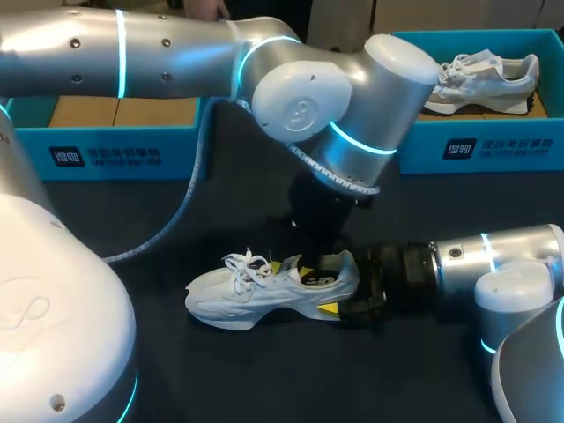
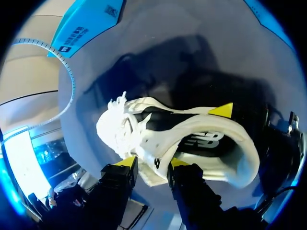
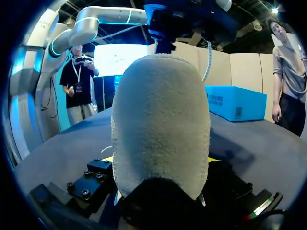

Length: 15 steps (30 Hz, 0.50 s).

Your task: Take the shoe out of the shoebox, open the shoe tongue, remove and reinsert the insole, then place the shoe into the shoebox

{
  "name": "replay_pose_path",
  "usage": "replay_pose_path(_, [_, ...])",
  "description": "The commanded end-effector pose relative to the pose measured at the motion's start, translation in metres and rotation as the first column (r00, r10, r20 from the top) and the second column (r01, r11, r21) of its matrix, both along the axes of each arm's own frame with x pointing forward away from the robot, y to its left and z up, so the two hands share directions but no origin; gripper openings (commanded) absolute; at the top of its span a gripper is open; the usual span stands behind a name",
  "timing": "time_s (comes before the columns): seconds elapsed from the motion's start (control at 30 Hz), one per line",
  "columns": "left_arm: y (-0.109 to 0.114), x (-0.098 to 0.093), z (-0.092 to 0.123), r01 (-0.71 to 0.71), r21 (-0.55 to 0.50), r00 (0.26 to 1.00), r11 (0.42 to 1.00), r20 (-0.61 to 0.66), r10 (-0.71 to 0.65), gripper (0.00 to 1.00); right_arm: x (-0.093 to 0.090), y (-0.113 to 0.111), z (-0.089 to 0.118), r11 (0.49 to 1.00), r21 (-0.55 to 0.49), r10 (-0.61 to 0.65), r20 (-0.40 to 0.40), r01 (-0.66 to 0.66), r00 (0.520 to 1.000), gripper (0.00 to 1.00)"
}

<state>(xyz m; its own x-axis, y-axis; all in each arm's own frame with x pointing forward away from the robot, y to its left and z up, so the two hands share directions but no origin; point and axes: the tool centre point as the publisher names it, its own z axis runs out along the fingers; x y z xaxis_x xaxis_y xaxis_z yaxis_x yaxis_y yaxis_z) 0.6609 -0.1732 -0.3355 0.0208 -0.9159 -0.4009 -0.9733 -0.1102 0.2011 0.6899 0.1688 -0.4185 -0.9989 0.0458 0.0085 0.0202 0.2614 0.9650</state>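
The shoe (image 1: 264,295) is lying on its sole near the front edge of the surface, about the middle, so the taking out is being judged as done. Its heel is being gripped from both sides by the right gripper (image 3: 159,158). The left gripper (image 2: 152,164) is being held down at the shoe's opening, by the side wall; whether it is gripping anything cannot be told. The insole (image 2: 206,141) is being seen inside the shoe, so it cannot be judged if its removing is finished or not begun. The placing into a blue box (image 1: 493,145) at the far right corner, where another shoe (image 1: 485,84) is lying, is being judged as left.

The insole is being shown best by the left wrist view; in the head view it is being partly hidden by the left arm (image 1: 300,97). The grip on the heel is being shown closest by the right wrist view.
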Motion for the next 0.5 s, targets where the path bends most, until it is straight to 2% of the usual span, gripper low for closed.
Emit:
replay_pose_path(0.03, [0.011, -0.006, 0.009, 0.004, -0.036, 1.0, 0.999, 0.016, -0.003, 0.4, 0.0, 0.001, 0.0, 1.0, -0.004, 0.0, 0.001, 0.0, 1.0, 0.0])
replay_pose_path(0.17, [0.012, -0.004, 0.011, 0.002, -0.051, 1.0, 0.999, 0.02, -0.001, 0.38, 0.0, 0.001, 0.0, 1.0, -0.004, 0.0, 0.001, 0.0, 1.0, 0.0])
replay_pose_path(0.23, [0.009, -0.003, 0.01, 0.02, -0.054, 1.0, 0.998, 0.001, -0.02, 0.46, 0.0, 0.001, 0.0, 1.0, -0.004, 0.0, 0.001, 0.0, 1.0, 0.0])
replay_pose_path(0.27, [0.006, -0.003, 0.01, 0.024, -0.053, 1.0, 0.998, -0.01, -0.025, 0.46, 0.0, 0.001, 0.0, 1.0, -0.004, 0.0, 0.001, 0.0, 1.0, 0.0])
replay_pose_path(0.43, [-0.003, -0.003, 0.002, 0.042, -0.028, 0.999, 0.999, -0.008, -0.043, 0.33, 0.0, 0.001, 0.0, 1.0, -0.004, 0.0, 0.001, 0.0, 1.0, 0.0])
replay_pose_path(0.5, [-0.004, -0.004, 0.001, 0.043, -0.025, 0.999, 0.999, -0.007, -0.043, 0.2, 0.0, 0.001, 0.0, 1.0, -0.004, 0.0, 0.001, 0.0, 1.0, 0.0])
